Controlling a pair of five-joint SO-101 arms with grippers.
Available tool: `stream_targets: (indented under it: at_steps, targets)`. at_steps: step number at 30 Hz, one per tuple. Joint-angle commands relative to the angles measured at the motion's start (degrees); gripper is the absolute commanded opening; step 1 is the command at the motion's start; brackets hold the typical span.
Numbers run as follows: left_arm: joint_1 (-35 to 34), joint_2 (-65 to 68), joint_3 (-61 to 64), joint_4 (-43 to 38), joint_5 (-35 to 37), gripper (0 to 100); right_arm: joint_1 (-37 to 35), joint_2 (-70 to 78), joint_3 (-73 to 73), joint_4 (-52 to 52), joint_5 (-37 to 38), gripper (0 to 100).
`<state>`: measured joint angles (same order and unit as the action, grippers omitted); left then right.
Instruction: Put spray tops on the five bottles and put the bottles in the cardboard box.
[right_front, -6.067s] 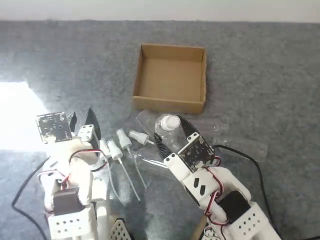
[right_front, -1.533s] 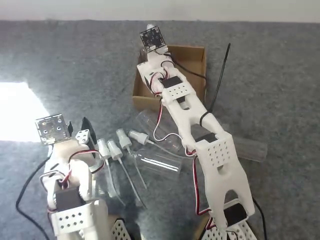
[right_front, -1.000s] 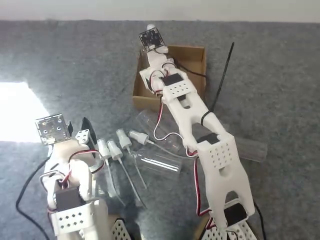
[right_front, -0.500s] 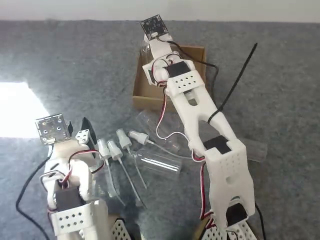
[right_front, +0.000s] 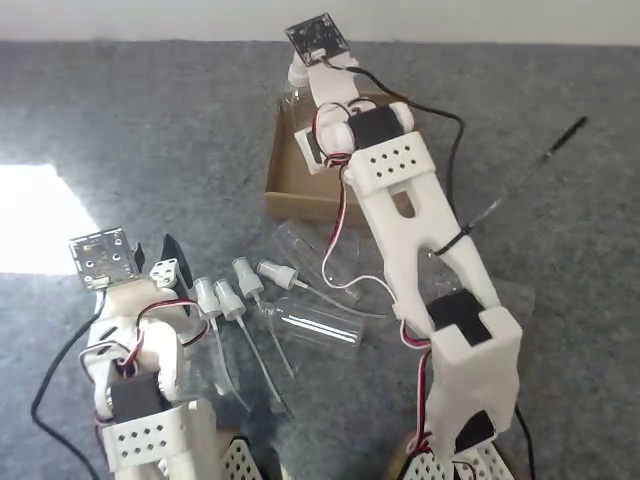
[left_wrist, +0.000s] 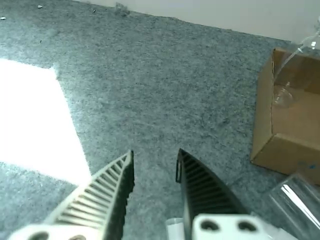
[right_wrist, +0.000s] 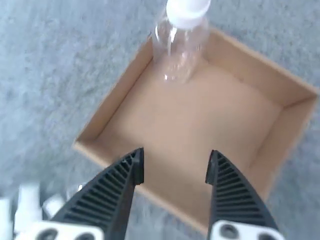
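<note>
The spray tops, lying just beside the left gripper, could scatter if its fingers close off-target. The capped bottle appears to lean in the cardboard box corner beyond the right gripper fingertips, and a brush could tip it out. The left arm sits folded low over the carpet, fingers partly apart and empty. The right arm is stretched over the box, fingers wide, holding nothing.

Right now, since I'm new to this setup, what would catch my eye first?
The right arm is stretched out over the cardboard box, its open gripper above a capped bottle in the far corner. Nearer, loose spray tops and bare bottles lie beside the left arm.
</note>
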<state>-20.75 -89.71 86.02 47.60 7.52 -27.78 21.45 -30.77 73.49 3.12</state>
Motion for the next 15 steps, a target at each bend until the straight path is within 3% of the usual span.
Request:
stream_targets:
  at_steps: [1, 9, 15]
  targets:
    - [-0.3, -0.7, 0.0, -2.6, -0.4, 13, -0.8, -6.5, -3.4, 5.6, -0.3, 18.0]
    - [-0.3, -0.7, 0.0, -2.8, -0.4, 13, -2.3, -11.6, -3.4, 16.0, 1.4, 17.8]
    - [-1.6, -0.7, 0.0, -2.8, -0.2, 13, -8.7, -17.0, -3.4, 25.0, 5.1, 17.8]
